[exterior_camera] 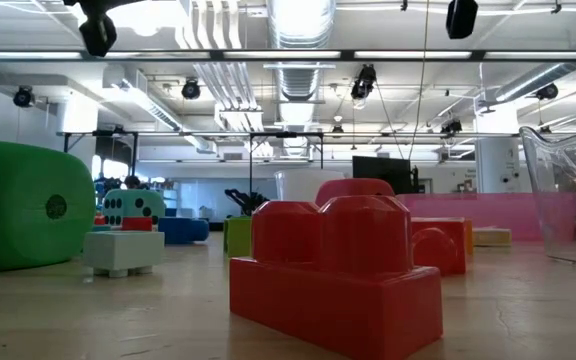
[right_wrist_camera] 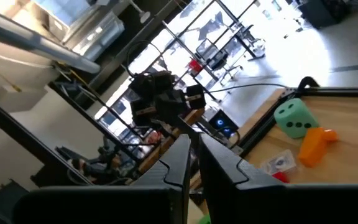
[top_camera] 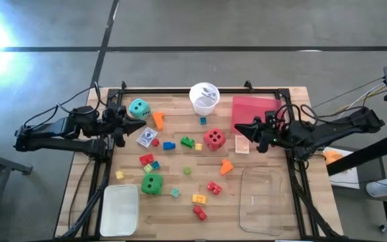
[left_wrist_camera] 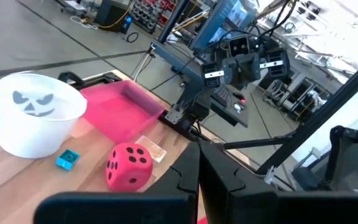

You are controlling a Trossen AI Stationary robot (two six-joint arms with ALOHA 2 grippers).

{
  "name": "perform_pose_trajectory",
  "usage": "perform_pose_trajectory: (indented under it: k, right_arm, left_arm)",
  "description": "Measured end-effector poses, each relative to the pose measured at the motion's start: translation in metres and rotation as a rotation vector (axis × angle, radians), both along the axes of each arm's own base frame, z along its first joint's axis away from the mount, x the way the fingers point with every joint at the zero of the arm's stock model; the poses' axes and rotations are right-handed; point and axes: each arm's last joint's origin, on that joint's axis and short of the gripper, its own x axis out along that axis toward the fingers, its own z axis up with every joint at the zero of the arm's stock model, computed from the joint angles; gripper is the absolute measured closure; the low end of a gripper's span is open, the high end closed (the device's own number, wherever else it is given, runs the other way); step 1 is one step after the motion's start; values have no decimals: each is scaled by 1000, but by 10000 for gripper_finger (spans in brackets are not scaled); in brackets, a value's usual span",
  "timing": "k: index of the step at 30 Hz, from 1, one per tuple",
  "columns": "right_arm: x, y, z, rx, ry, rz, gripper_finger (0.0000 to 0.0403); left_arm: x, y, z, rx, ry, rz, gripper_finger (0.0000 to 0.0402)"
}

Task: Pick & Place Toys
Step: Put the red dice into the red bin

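Small bright bricks lie scattered on the wooden table [top_camera: 180, 222], among them a red brick [exterior_camera: 338, 275] and two orange ones [top_camera: 158, 119] [top_camera: 226, 167]. Each resting on a flat face are a teal die [top_camera: 138, 107], a red die [top_camera: 213, 139] and a green die [top_camera: 152, 183]. Two flat cards [top_camera: 148, 138] [top_camera: 242, 144] lie near them. My left gripper [top_camera: 140, 124] hovers shut beside the teal die, above the table's left part. My right gripper [top_camera: 237, 128] hovers shut at the pink tray's near-left corner. In the wrist views both pairs of fingers [left_wrist_camera: 199, 180] [right_wrist_camera: 191, 165] are together, with nothing between them.
A white cup [top_camera: 204, 97] stands at the far middle, with a pink tray [top_camera: 255, 111] to its right. A clear tray [top_camera: 269, 200] sits near right and a white tray [top_camera: 120, 210] near left. Black frame rails run along the table's edges.
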Motion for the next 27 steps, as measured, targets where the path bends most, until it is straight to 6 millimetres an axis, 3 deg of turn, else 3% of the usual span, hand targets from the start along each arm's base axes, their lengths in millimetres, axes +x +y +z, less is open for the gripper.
perform_pose_trajectory:
  k: [16,20,27]
  right_arm:
    - [7,2,-1,7,-30,12,367]
    - [7,2,-1,3,-29,12,326]
    - [10,3,12,-147,-14,3,205]
  left_arm:
    - [0,0,-1,-30,8,7,389]
    - [0,0,-2,-30,12,7,389]
    - [0,0,-2,-36,18,5,389]
